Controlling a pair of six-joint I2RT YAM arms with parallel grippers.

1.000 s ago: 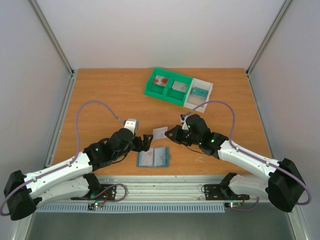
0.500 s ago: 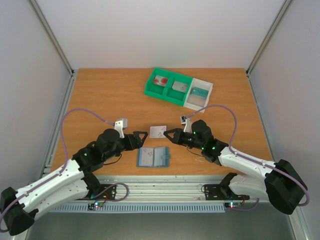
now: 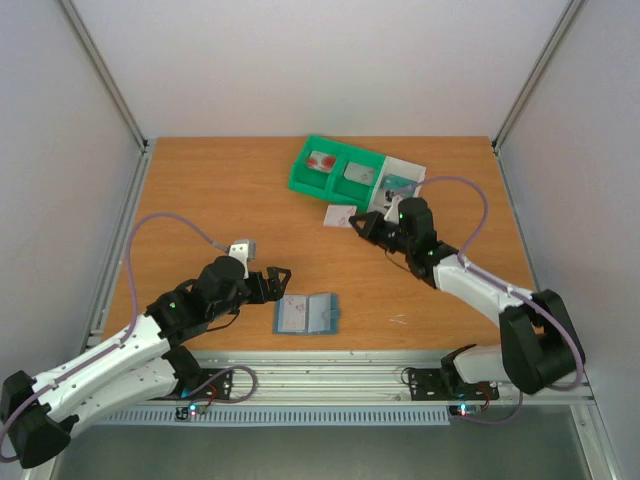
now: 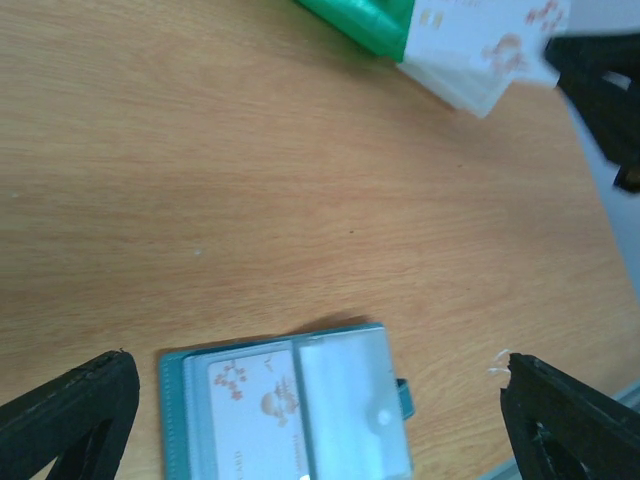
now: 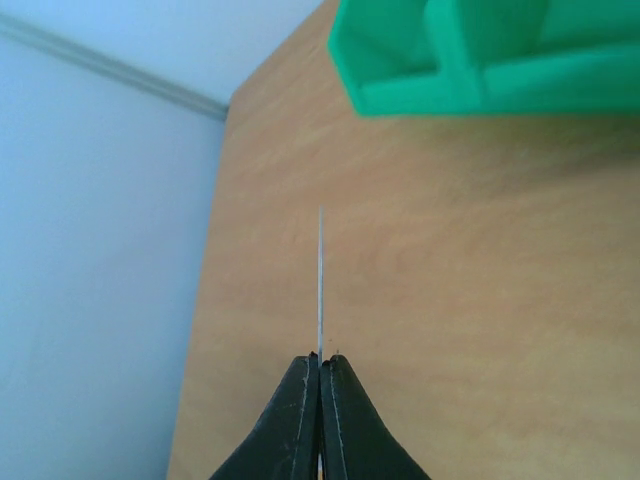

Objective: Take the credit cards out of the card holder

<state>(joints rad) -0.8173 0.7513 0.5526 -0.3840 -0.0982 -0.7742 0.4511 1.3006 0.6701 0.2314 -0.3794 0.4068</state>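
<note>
My left gripper (image 4: 317,358) hangs spread wide just beside the flat blue-grey bifold card holder (image 3: 306,314), which lies open near the front edge of the orange wooden table (image 3: 220,200). Farther out, my right gripper (image 5: 320,362) pinches a thin white red-marked credit card (image 3: 340,215) near the green plastic tray (image 3: 300,182).

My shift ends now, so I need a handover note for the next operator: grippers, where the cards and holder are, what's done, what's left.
Right gripper: shut on a white card with red marks, held beside the green tray.
Left gripper: open, empty, near the card holder.
Holder lies open on the table, with another white card in one pocket.
Done: red-marked card, grey card and teal card in the tray.
Left: place the held card, then probably pull the pocketed one.
</note>
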